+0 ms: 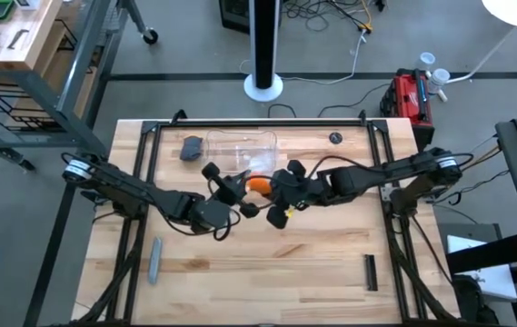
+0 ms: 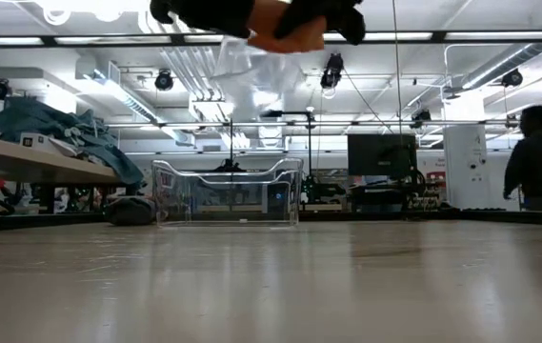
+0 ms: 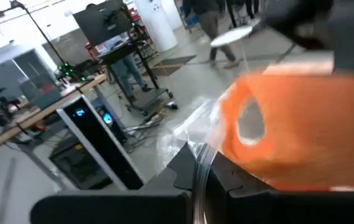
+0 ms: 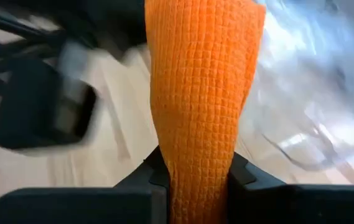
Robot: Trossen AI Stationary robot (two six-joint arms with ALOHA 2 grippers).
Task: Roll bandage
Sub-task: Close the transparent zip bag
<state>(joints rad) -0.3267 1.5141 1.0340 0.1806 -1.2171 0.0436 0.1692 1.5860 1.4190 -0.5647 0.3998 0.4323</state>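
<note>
The orange bandage (image 1: 259, 184) is a rolled-up bundle held high above the table's middle, between my two grippers. In the left wrist view its hollow end (image 3: 249, 122) faces the camera. A clear plastic wrapper (image 3: 186, 134) clings around it and hangs below it (image 2: 242, 71). My right gripper (image 4: 195, 171) is shut on the bandage (image 4: 201, 87), reaching in from the table's right. My left gripper (image 3: 200, 174) comes from the left and is shut on the wrapper. My left gripper pinches a thin edge of the clear wrapper (image 3: 200, 160) between its two shut fingers, coming about level from the table's left. The wrapper runs from the fingers to the bandage, clear of the table. My right gripper pinches the bandage's near end (image 4: 196, 163) between its two fingers, slanting down from the table's right. The bandage sticks out lengthwise beyond the fingers, lifted clear of the table.
A clear plastic tub (image 1: 240, 150) stands at the table's far side with a dark grey lump (image 1: 190, 147) beside it. A grey stick (image 1: 155, 259) lies near left, a black bar (image 1: 370, 272) near right, a small dark disc (image 1: 335, 138) far right. A person (image 2: 540, 157) stands in the room behind.
</note>
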